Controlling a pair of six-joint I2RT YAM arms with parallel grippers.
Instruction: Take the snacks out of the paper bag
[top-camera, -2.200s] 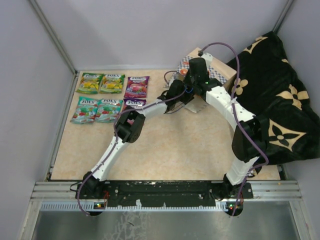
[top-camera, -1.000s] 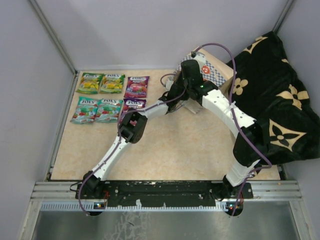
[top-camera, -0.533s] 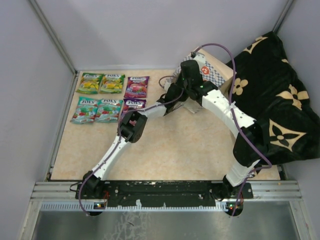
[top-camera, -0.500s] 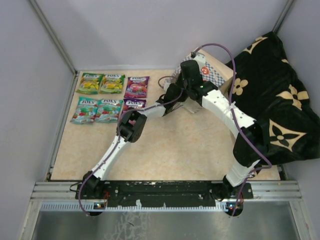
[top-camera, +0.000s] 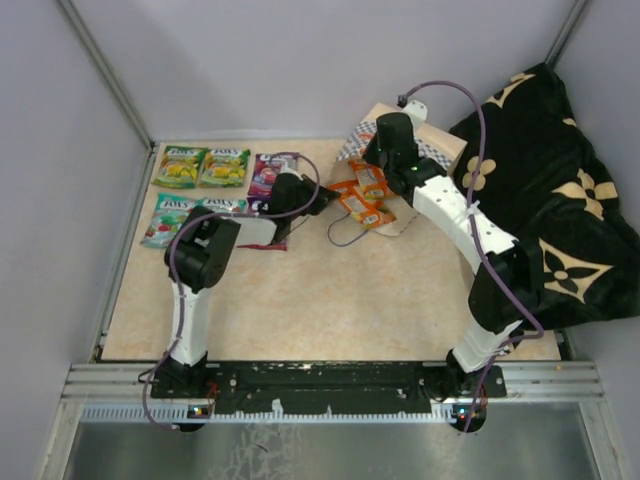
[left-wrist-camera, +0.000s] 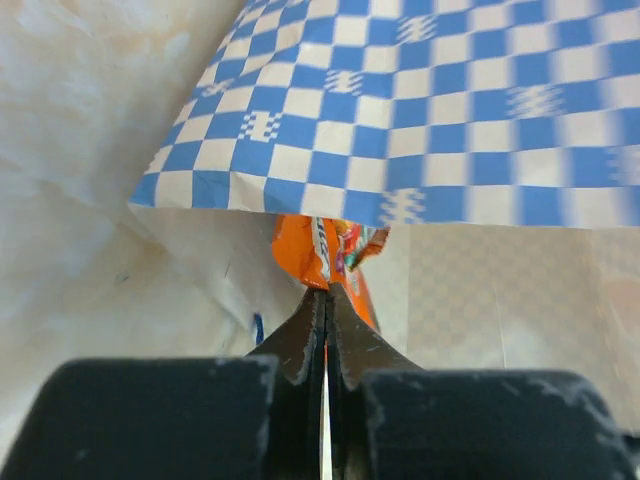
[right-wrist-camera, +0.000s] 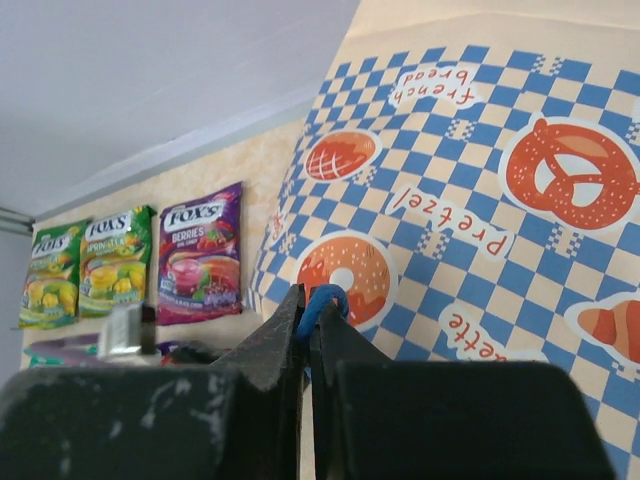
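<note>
The paper bag (top-camera: 440, 150) is bigger than the snacks here. It looks light and thin-walled, so it would likely crumple or slide if pulled, and its cord is the sensible hold. It is cream-tan with a blue-white checkered band and red-orange bakery prints. It lies on its side, and the overhead view suggests the mouth faces the left arm.

The snacks are flat, glossy FOX'S pouches. They are probably light, floppy and slick, so the crimped edge seam is the best place to pinch them. Some orange-red pouches (top-camera: 365, 200) lie just outside the bag's mouth. Green-yellow pouches (top-camera: 202, 166), a purple pouch (right-wrist-camera: 200, 265) and teal ones (top-camera: 165, 222) lie in rows well apart from the bag, to its left.

The left gripper (left-wrist-camera: 325, 300) is just in front of the bag's band (left-wrist-camera: 450, 110), with its jaws pressed together on the edge of an orange pouch (left-wrist-camera: 322, 250).

The right gripper (right-wrist-camera: 308, 300) is against the bag's printed side. Its jaws are clamped on the thin blue cord handle (right-wrist-camera: 322, 298), which probably steadies the bag.
</note>
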